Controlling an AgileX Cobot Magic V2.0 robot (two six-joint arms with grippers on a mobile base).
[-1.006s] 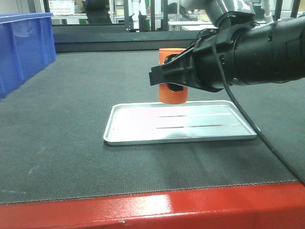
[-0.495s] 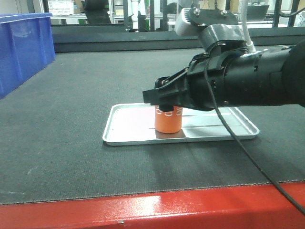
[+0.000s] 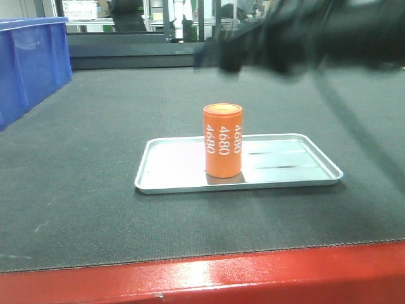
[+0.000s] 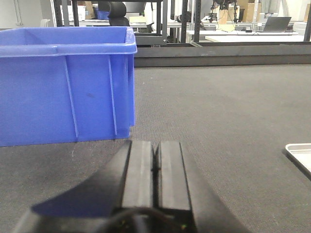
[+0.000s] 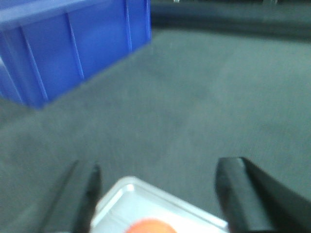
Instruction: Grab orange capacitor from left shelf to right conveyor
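Note:
The orange capacitor (image 3: pixel 223 140) stands upright and free in a shallow silver tray (image 3: pixel 171 183) on the right conveyor's dark-grey belt (image 3: pixel 76 158), behind its red front edge (image 3: pixel 202 278). My right arm (image 3: pixel 297 38) is a dark blur above and behind it. In the right wrist view my right gripper (image 5: pixel 160 167) is open and empty, with the capacitor's top (image 5: pixel 148 226) low between the fingers and clear of them. My left gripper (image 4: pixel 155 145) is shut and empty, low over the belt (image 4: pixel 218 107). The left shelf is out of view.
A blue plastic bin (image 3: pixel 31 57) stands on the belt at far left, and also shows in the left wrist view (image 4: pixel 68 82) and the right wrist view (image 5: pixel 73 39). The tray's corner (image 4: pixel 301 153) shows at the right edge of the left wrist view. Racks stand behind the belt.
My right gripper lowered the capacitor into the tray, let go of it and rose clear. The capacitor now stands alone. The tray shifted slightly.

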